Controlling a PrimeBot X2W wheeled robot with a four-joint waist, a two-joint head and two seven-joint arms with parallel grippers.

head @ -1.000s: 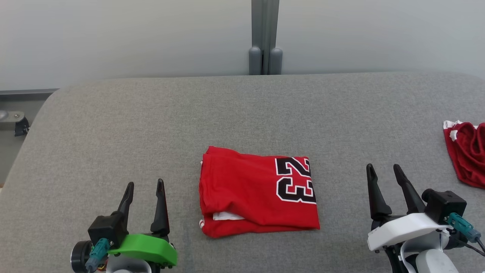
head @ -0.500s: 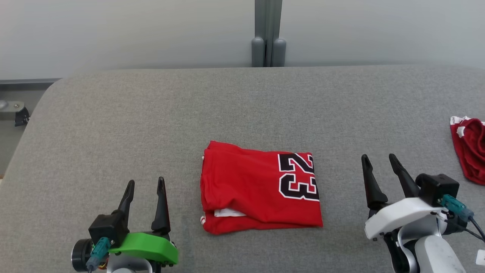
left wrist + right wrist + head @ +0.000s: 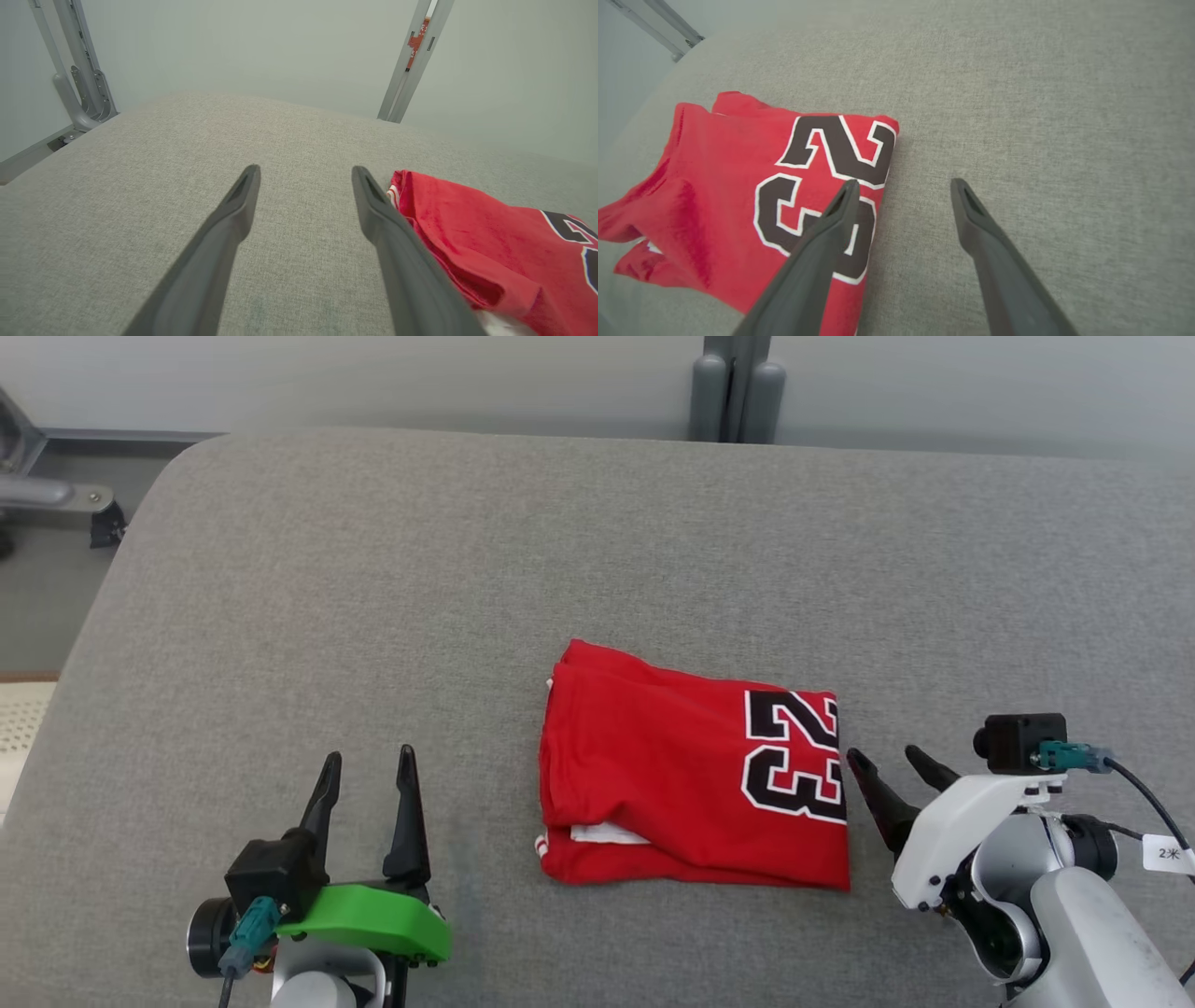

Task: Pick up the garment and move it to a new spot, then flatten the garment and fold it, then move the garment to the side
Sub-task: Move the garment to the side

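Nearest, flanking the garment (image 3: 672,775): left gripper (image 3: 369,753) parked near its left edge, fingers apart and empty; right gripper (image 3: 883,754) angled in just beside the numbered edge, fingers likewise spread, seemingly lined up for the shift aside. Mid-way across the grey padded surface (image 3: 467,569), a neat red folded rectangle, black 23 outlined in white, white strip peeking from the near-left fold. Beyond, a grey post (image 3: 736,383).

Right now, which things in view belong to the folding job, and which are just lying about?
Job: folded red garment; left end effector, open; right end effector, open at its numbered edge.
Lying about: grey post behind the table; metal bracket far left; white cable tag.
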